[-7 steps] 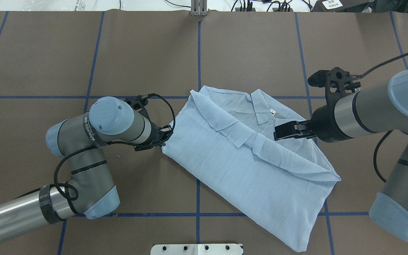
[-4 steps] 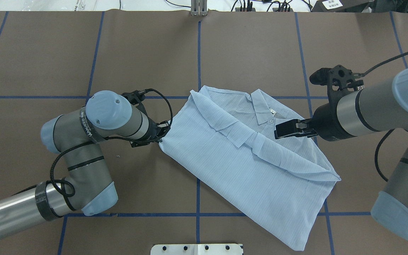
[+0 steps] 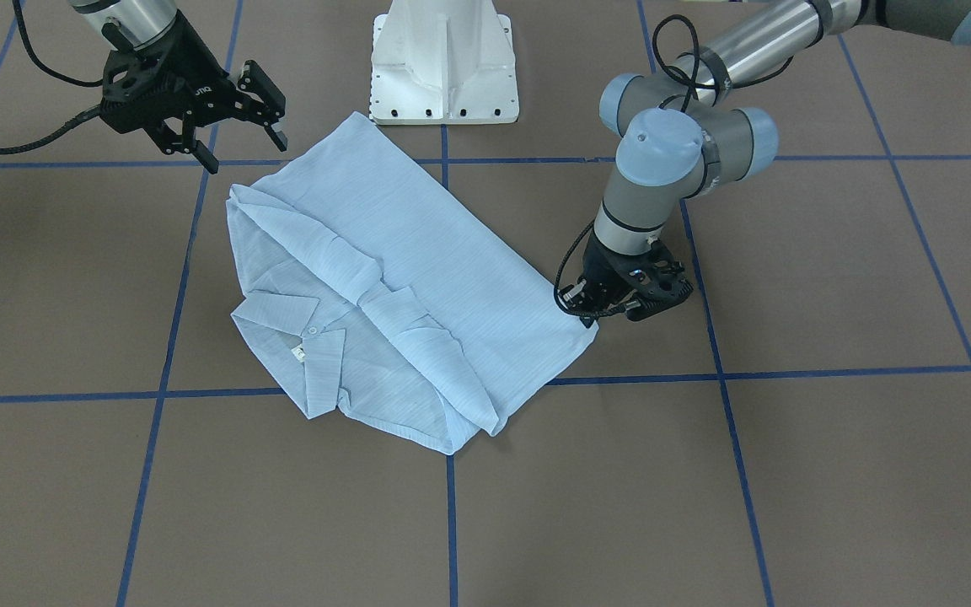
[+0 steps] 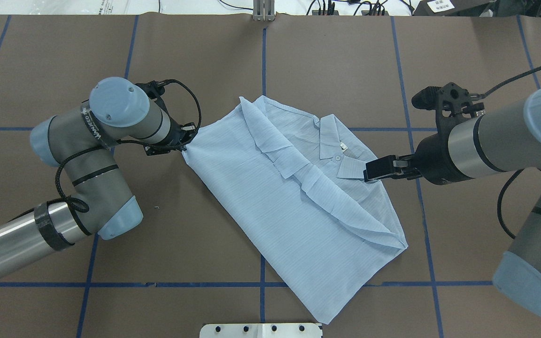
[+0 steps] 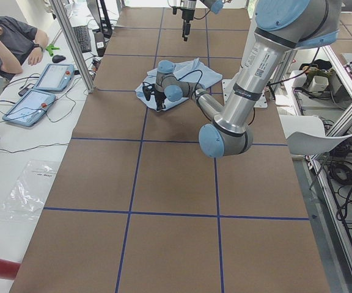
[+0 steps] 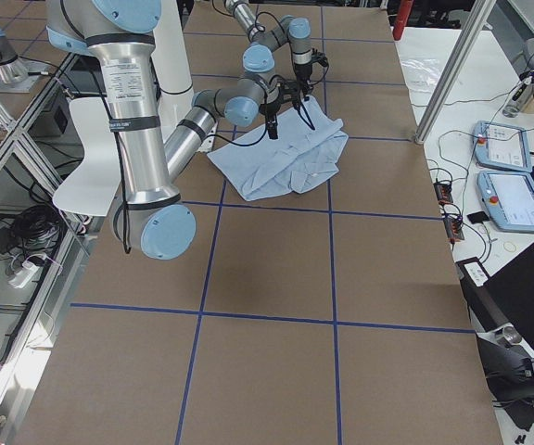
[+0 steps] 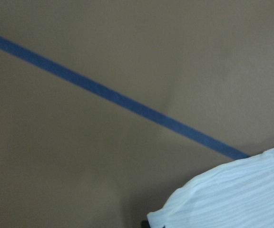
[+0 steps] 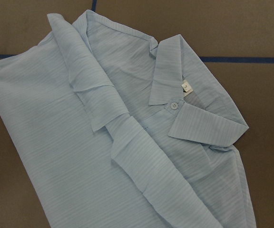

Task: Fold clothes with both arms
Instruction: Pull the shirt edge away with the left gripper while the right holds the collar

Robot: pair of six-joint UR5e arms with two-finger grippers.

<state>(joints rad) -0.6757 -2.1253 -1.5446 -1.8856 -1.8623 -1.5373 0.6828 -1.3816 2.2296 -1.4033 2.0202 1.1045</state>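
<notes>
The pale-blue shirt (image 4: 294, 197) lies folded and slanted on the brown table, collar (image 4: 334, 150) toward the right arm. It fills the right wrist view (image 8: 80, 142). My left gripper (image 4: 187, 142) is low at the shirt's left corner and shut on the cloth there; from the front it sits at that corner (image 3: 580, 310). The left wrist view catches only a striped edge (image 7: 232, 194). My right gripper (image 3: 245, 152) hangs open above the table beside the shirt's collar side, holding nothing; from overhead it (image 4: 369, 172) shows just off the collar.
The white pedestal base (image 3: 443, 67) stands at the robot's side of the table, close to the shirt's hem. Blue tape lines (image 4: 263, 56) grid the table. In the left view a seated person (image 5: 8, 36) and two tablets (image 5: 41, 91) are at a side desk.
The left gripper has moved away from the robot and to its left, dragging the shirt's corner along; the whole shirt slid and turned with it. The right gripper has barely moved.
</notes>
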